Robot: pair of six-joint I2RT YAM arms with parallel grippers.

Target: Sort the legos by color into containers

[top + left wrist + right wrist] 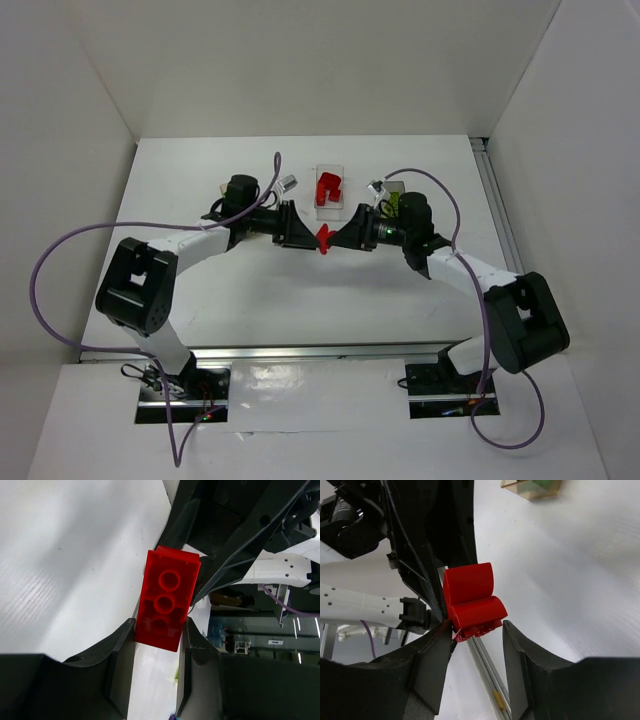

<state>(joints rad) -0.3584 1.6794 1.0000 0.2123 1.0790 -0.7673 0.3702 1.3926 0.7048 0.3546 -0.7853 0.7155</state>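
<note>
Lego (165, 600), left gripper (160, 626) pinching (right gripper (476, 630) parted)

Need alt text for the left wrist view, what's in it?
A red brick, three round tubes facing the camera, is clamped between the left gripper's two dark fingers above the white table. The right arm, black, crowds the brick's far end from the upper right.

Both arms (190, 240) white w/ chunky black joints (135, 285); purple cables (38, 270) loop off each.
</note>
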